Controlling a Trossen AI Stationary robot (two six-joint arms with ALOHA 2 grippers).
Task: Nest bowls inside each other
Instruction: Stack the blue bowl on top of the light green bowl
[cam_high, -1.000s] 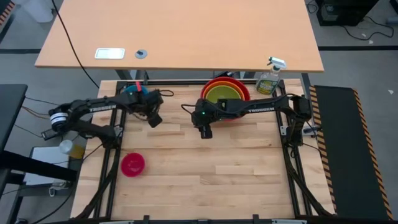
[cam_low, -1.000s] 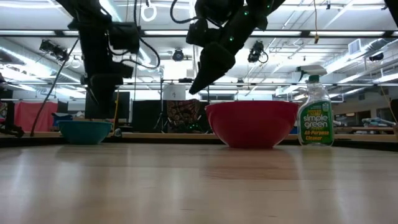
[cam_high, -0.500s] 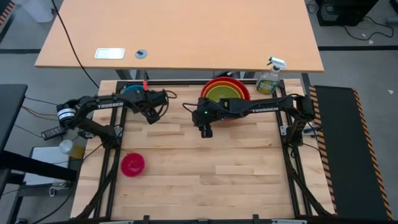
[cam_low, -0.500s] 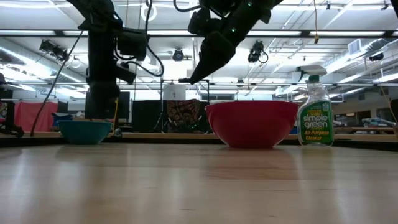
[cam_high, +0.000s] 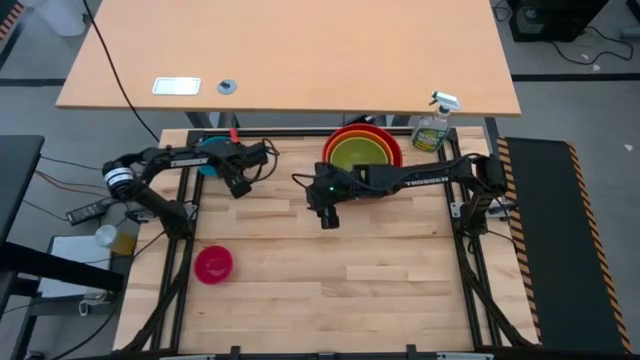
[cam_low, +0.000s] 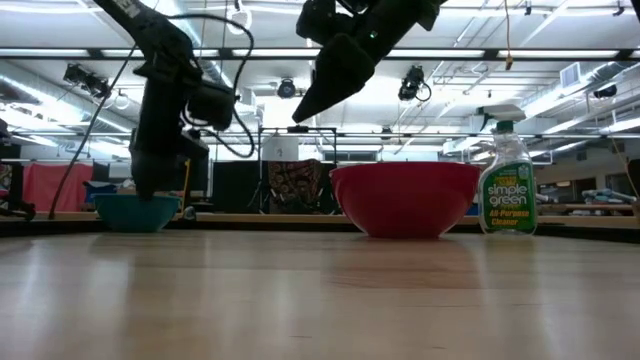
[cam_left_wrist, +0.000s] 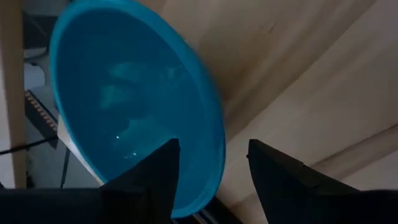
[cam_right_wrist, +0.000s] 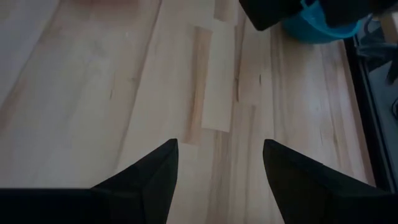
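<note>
The blue bowl rests upright on its base at the table's far left. My left gripper is open and slants down over the bowl's right rim. One finger stands over the bowl's inside and the other outside, and no touch shows. The red bowl holds the orange bowl, which holds the yellow-green bowl, at the far middle. The small pink bowl sits alone at the near left. My right gripper hangs open above bare wood.
A clear spray bottle stands just right of the nested bowls. The table's black frame rails run along its sides. Bare wood fills the table's middle and near half.
My left gripper has swung toward the table's far left and sunk onto the blue bowl's rim, tipping to point more steeply down. My right gripper has risen a little over the table's middle. No bowl has moved.
</note>
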